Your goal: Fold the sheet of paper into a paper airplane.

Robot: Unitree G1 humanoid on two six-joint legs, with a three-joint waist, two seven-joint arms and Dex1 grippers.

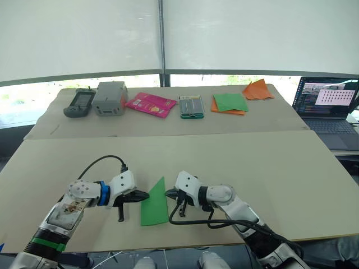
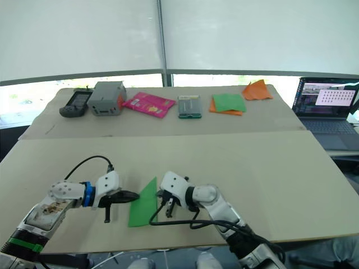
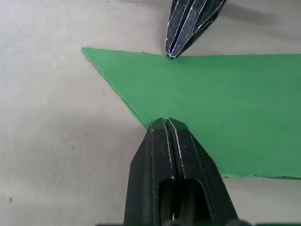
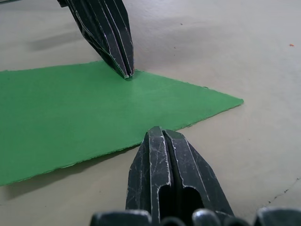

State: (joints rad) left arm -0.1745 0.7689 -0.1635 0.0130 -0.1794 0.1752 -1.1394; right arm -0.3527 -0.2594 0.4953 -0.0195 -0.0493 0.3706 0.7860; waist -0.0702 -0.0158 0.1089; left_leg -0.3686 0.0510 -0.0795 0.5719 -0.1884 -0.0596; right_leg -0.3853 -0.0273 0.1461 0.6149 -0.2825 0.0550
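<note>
The sheet of paper (image 1: 155,206) lies flat near the table's front edge, folded into a narrow bright green wedge like a paper airplane, with its point away from me. My left gripper (image 1: 147,195) is shut, its tip resting on the wedge's left edge (image 3: 221,108). My right gripper (image 1: 166,193) is shut too, its tip touching the right edge close to the point (image 4: 70,113). The two tips face each other across the paper. No paper shows between either pair of fingers.
On the far table stand a black device (image 1: 78,102), a grey box (image 1: 109,98), a pink packet (image 1: 150,104), a green-rimmed case (image 1: 191,106), a green sheet on orange paper (image 1: 230,103) and crumpled orange paper (image 1: 258,89). A laptop (image 1: 328,103) sits at the right.
</note>
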